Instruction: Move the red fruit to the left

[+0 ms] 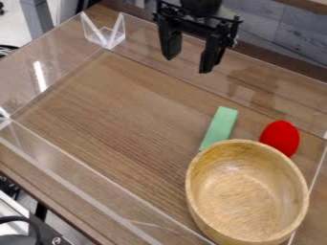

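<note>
Here, the black gripper (188, 53) is hanging at the top centre of the clear-walled tray (52, 163), its two fingers (167, 43) spread apart and holding nothing. The red fruit (281, 137) is lying well apart from those fingers, down and to the right, near the tray's right wall. Going left to right: one light-green block (220, 127) is lying flat on the wooden floor, one wooden bowl (247, 194) is sitting just below it, and the one red fruit is resting just beside the bowl's upper right rim.
</note>
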Tool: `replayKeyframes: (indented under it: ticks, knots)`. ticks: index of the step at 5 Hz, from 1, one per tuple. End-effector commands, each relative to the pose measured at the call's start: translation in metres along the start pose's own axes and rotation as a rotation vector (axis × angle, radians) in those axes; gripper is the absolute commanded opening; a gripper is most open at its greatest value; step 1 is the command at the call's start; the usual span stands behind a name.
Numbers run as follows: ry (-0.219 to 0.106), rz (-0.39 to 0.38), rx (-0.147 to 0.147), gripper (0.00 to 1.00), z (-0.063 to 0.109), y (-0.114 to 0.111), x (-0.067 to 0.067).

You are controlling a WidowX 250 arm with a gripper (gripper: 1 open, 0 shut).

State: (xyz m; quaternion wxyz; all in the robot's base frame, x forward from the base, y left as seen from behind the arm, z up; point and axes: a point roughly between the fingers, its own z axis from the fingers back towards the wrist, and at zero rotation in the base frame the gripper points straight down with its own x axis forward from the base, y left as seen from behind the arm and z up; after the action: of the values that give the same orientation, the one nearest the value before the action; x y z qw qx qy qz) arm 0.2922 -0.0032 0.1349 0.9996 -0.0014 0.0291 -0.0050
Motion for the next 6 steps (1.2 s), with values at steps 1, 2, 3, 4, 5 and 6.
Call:
replayKeyframes:
  ticks: [1, 2, 3, 4, 5, 6]
  knots:
    - [0.025, -0.054, -0.002, 1.00, -0.018, -0.006, 0.003]
    - [0.026, -0.141, -0.007, 1.00, -0.036, -0.037, 0.012]
    - [0.014, -0.202, -0.008, 1.00, -0.047, -0.075, 0.018]
    - [0.000, -0.263, -0.009, 1.00, -0.055, -0.107, 0.022]
    - [-0.017, -0.253, -0.015, 1.00, -0.057, -0.119, 0.023]
    - [-0.023, -0.244, -0.009, 1.00, -0.060, -0.119, 0.026]
